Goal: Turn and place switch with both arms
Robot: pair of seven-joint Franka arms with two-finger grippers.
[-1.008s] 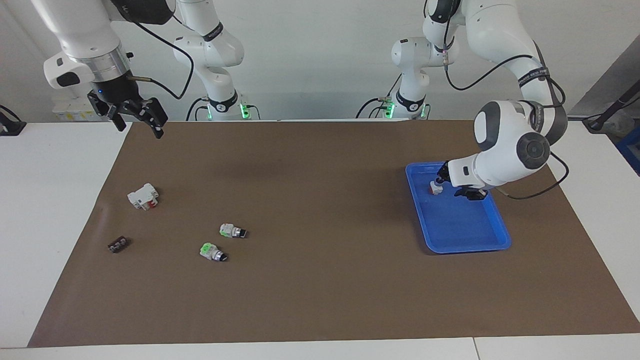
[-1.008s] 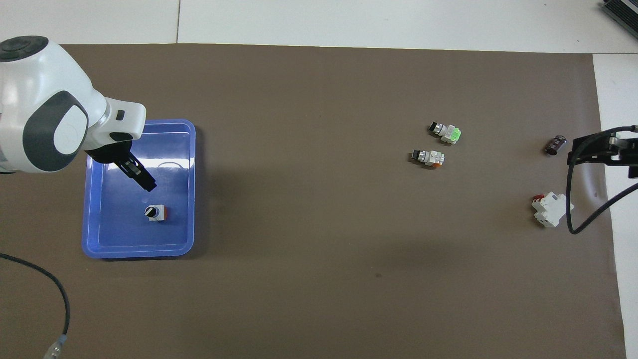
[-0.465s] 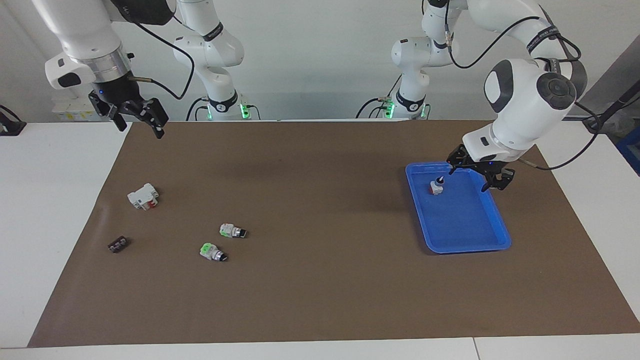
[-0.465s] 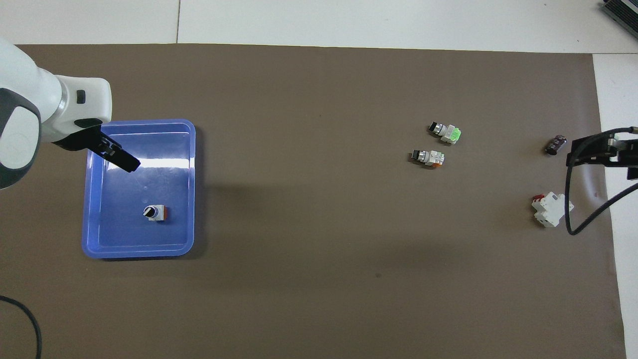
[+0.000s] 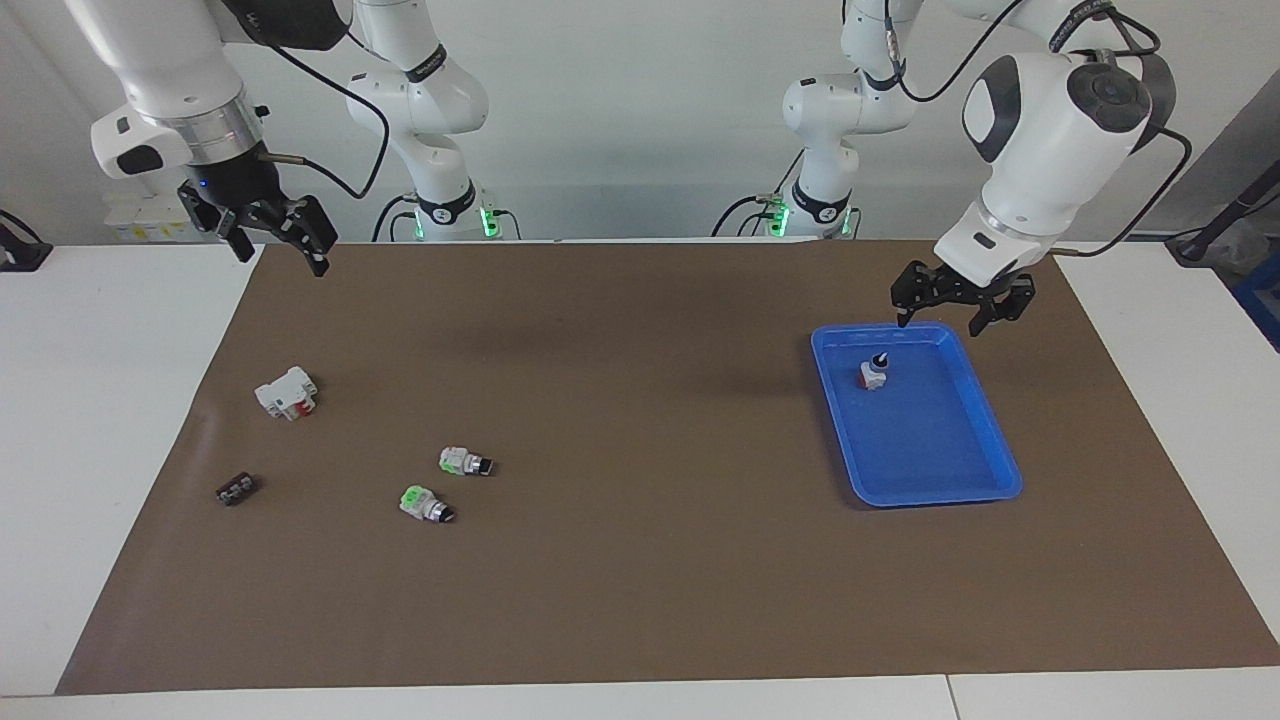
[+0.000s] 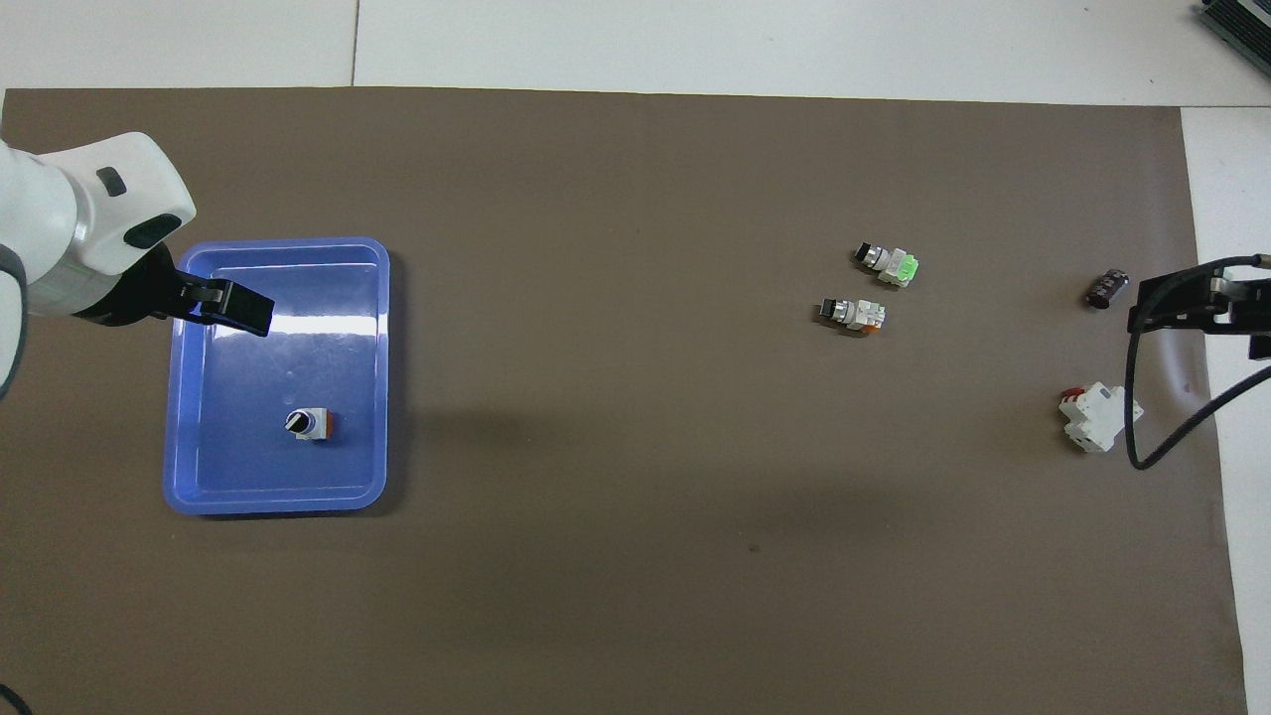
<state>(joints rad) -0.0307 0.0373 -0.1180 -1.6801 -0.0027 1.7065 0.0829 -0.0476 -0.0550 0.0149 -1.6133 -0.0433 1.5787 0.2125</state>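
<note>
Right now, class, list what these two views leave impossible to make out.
- Right claw, overhead view: mostly cut off by the picture's edge.
- Left claw, overhead view: one finger shows; its own wrist covers the rest.
- Small dark part, both views: too small to identify.
- Switch in the blue tray: knob markings too small to read.

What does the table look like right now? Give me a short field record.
switch: standing knob-up in the blue tray, in the tray's half nearer the robots
blue tray: on the brown mat, toward the left arm's end
left gripper: open, empty, raised over the tray
right gripper: open, empty, waiting over the mat at the right arm's end
loose on mat: green-block switch, pale-trim switch, white breaker, small dark part
</note>
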